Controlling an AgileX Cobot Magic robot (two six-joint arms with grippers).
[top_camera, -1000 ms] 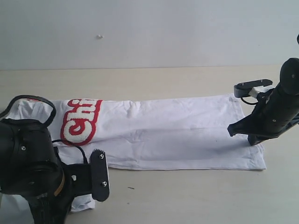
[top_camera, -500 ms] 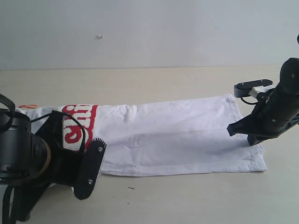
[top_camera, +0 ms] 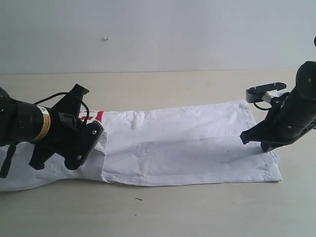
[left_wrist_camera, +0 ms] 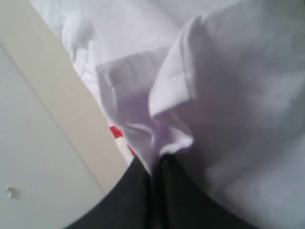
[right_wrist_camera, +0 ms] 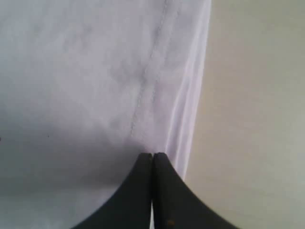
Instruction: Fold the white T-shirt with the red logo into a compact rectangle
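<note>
Exterior view: white T-shirt (top_camera: 187, 140) lies on the tabletop (top_camera: 197, 212) as one long narrow strip, running left to right, folded lengthwise. Left end is lifted and bunched; the rest lies flat with light wrinkles. Left claw (top_camera: 98, 140) sits at that raised left end, with its arm coming in from the left edge and cloth draped below and around it. Red logo (top_camera: 96, 116) is mostly covered by the arm and the lifted cloth; only a small red sliver shows just behind the claw. Right claw (top_camera: 243, 138) is down on the right end of the strip, near the hem, tips on the cloth. Plain grey wall (top_camera: 148, 34) behind the tabletop.

Left wrist view: left claw (left_wrist_camera: 158, 162) clenched on a fold of the white T-shirt (left_wrist_camera: 238, 95); a doubled edge of fabric comes out from between the tips. Small scrap of the red logo (left_wrist_camera: 116, 132) peeks out at the cloth edge, next to bare tabletop (left_wrist_camera: 62, 100).

Right wrist view: right claw (right_wrist_camera: 152, 156) clenched, tips pressed together, touching the white T-shirt (right_wrist_camera: 71, 71) just beside the stitched hem. Possibly a bit of fabric is nipped between the tips; cannot tell from this angle. Bare tabletop (right_wrist_camera: 257, 119) starts right past the hem.
</note>
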